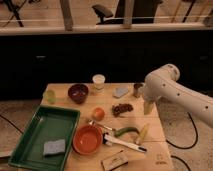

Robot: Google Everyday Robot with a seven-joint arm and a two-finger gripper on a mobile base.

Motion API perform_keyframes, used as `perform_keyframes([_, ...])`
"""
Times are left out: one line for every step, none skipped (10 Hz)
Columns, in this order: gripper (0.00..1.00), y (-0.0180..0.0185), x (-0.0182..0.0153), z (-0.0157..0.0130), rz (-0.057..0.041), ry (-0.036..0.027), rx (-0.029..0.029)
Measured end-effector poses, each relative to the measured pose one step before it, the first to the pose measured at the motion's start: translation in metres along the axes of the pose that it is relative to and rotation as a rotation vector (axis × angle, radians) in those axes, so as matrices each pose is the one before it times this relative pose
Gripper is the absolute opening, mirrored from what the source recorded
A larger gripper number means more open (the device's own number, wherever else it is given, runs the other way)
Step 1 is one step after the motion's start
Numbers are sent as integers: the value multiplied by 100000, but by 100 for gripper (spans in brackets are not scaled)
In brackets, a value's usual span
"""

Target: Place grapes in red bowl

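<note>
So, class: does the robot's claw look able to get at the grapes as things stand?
Probably yes: the claw hangs close beside the grapes, with nothing standing between them and nothing lying on the bunch.

On the table (pixel 155 142), the grapes (pixel 122 108) lie right of the orange (pixel 98 113). The gripper (pixel 148 107) hangs just right of the grapes. The near bowl (pixel 87 139) sits before the orange, beside the tray (pixel 35 127) at left, which holds a sponge (pixel 54 147). The far bowl (pixel 78 93) stands behind.

One high camera looks down across the table (pixel 156 146), hand (pixel 148 107) seemingly far right.
</note>
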Motion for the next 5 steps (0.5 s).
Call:
perform_keyframes([80,-211,-250,297,-426,-246,274])
perform_keyframes([80,-180,-284,412,-387,-398,132])
perform_keyframes([80,-142,-144,263,-185,-268,175])
perform_keyframes([80,-89,-189,372,-7,-595,52])
perform_keyframes([80,-144,-170,257,134,-570,136])
